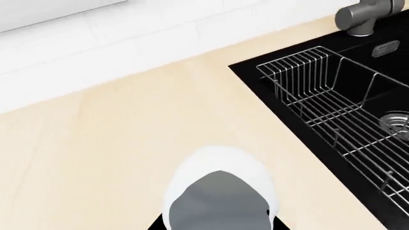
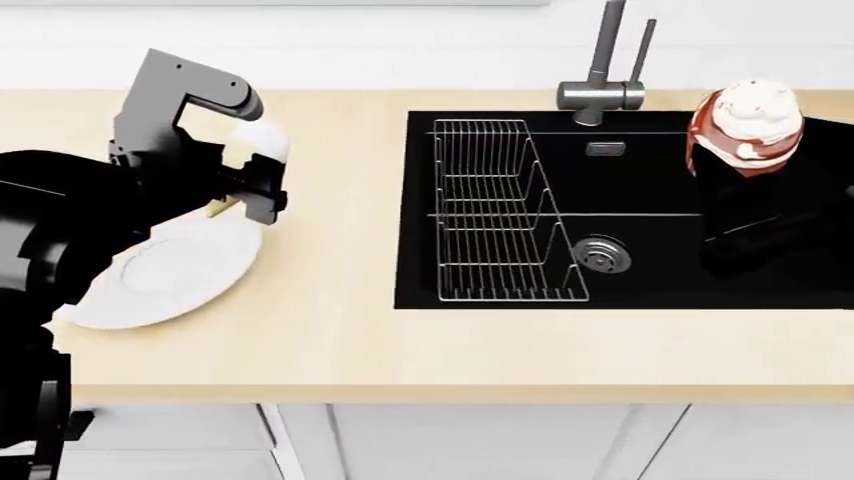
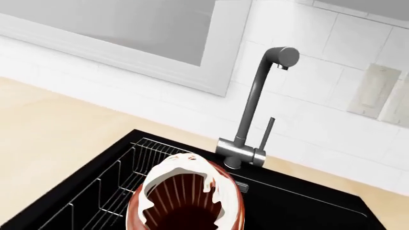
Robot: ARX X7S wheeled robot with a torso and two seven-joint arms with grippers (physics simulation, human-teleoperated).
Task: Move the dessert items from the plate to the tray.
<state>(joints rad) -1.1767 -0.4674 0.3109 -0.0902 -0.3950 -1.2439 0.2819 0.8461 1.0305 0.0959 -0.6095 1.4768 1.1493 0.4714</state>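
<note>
My left gripper [image 2: 254,180] is shut on the ice-cream cone; its white scoop [image 2: 264,140] shows above the fingers, just past the white plate [image 2: 160,275]. The plate lies bare on the counter's left side. In the left wrist view the scoop [image 1: 221,165] fills the lower middle and hides the jaws. Over the sink's far right corner, my right gripper [image 2: 742,178] is shut on the cupcake [image 2: 745,125], which is held high. Seen from the right wrist, the cupcake [image 3: 188,191] with its red-brown wrapper sits right against the camera. The tray is out of view.
A black sink [image 2: 641,275] is set into the pale wooden counter [image 2: 334,340]. A wire dish rack [image 2: 501,215] stands in its left half, and a grey faucet [image 2: 607,90] rises at its back edge. A white tiled wall runs behind.
</note>
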